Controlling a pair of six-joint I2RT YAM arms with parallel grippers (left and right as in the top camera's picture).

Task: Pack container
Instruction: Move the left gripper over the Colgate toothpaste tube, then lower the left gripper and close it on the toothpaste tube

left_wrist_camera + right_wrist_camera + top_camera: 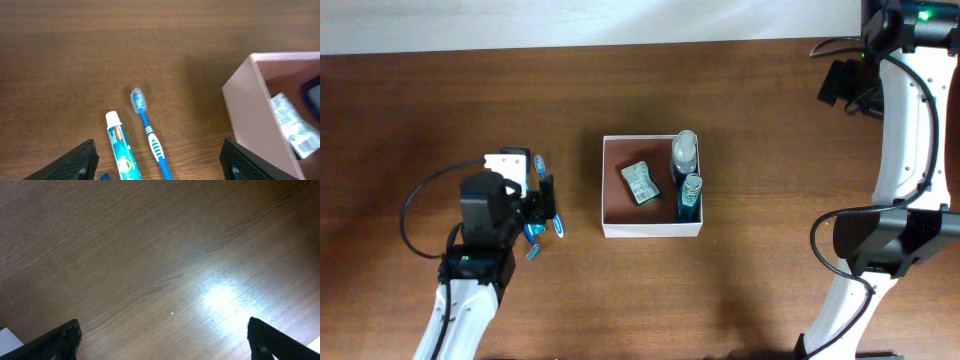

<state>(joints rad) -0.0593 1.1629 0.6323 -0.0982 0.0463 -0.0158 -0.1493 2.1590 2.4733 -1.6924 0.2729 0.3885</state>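
Left arm reaching in from table's point(440, 90) near-left edge. Left gripper point(159, 157) wide apart, empty, hovering over toothbrush point(150, 135) and toothpaste point(120, 150). Right arm folded at right edge, right gripper point(162, 340) wide, empty. Container point(650, 229) mid-table.

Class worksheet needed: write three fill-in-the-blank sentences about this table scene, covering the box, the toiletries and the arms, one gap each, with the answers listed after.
1. The square white-walled box with a reddish-brown inside holds a green-white packet and ____ bottles.
2. The teal toothpaste tube and the blue toothbrush lie ____ the box.
3. The open pincer above the toothbrush belongs to the ____ arm.
Answers: two; outside; left.
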